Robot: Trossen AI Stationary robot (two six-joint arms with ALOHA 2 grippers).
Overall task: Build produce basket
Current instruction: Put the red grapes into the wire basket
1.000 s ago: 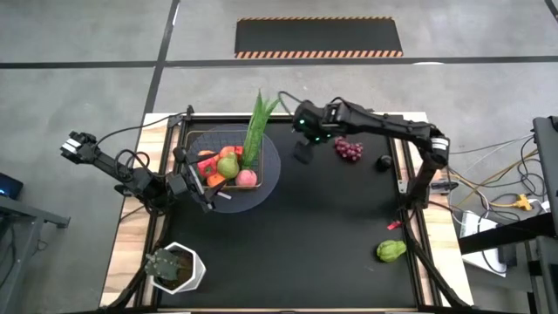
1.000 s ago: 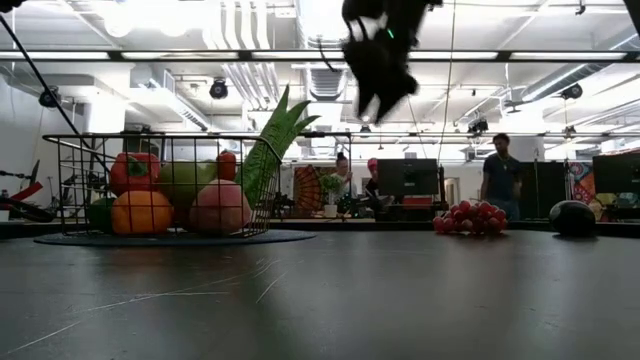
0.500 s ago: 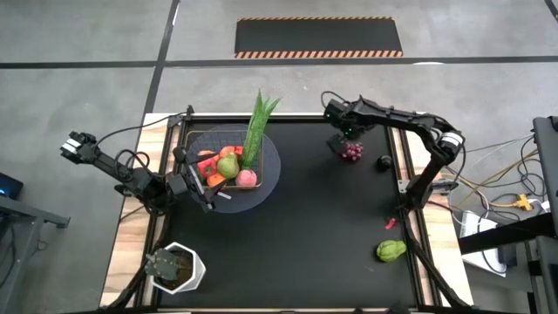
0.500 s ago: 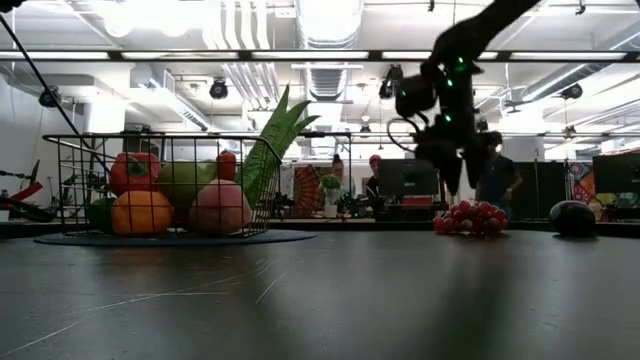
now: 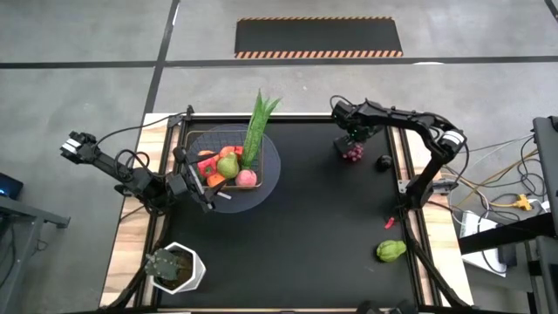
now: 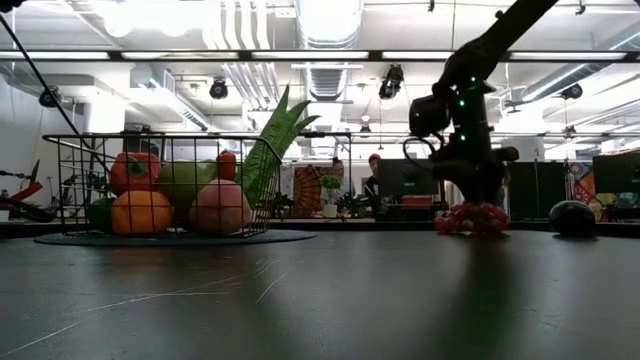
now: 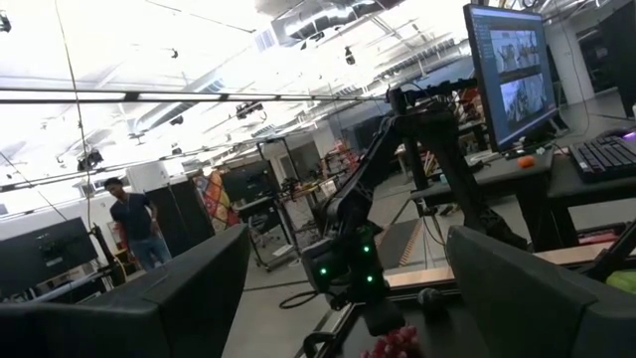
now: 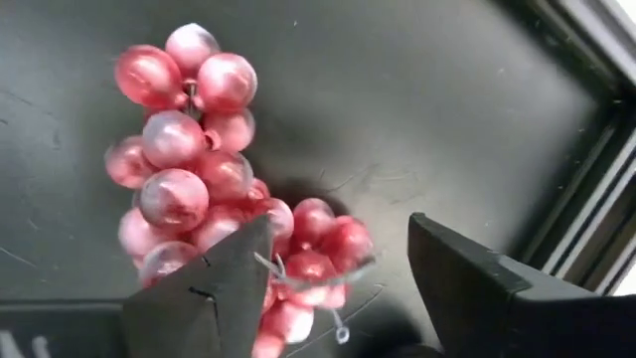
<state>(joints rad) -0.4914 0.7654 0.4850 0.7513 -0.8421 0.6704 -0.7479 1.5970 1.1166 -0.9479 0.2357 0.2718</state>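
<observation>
The wire basket (image 5: 264, 174) stands at the table's far left. It holds orange, red, pink and green produce (image 6: 180, 195), and a long green leafy stalk (image 5: 257, 126) leans on its far rim. My left gripper (image 5: 197, 180) waits open beside the basket's left side. A bunch of red-purple grapes (image 8: 194, 169) lies on the mat at the far right. My right gripper (image 8: 328, 283) points down over the bunch, open, its fingers on either side of one end of the bunch (image 8: 318, 254). In the low view the right gripper (image 6: 470, 205) stands just above the grapes (image 6: 455, 220). My right gripper comes at the grapes from above, pointing down. One finger (image 8: 214, 288) overlaps the grapes at the bunch's end (image 8: 298, 264), and I cannot tell whether it touches them. The other finger (image 8: 477, 283) stands clear. The bunch lies on the mat.
A small dark round thing (image 5: 384, 162) lies just right of the grapes. A thin red chili (image 5: 390, 224) and a green vegetable (image 5: 391, 251) lie near the right edge. A potted plant in a white pot (image 5: 174, 268) stands at the near left corner. The table's raised right edge (image 8: 586, 209) runs close by.
My right gripper has swung from beside the leafy stalk toward the table's right edge, come down onto the grapes and tipped over until it points down. The grapes and the basket have stayed in place.
</observation>
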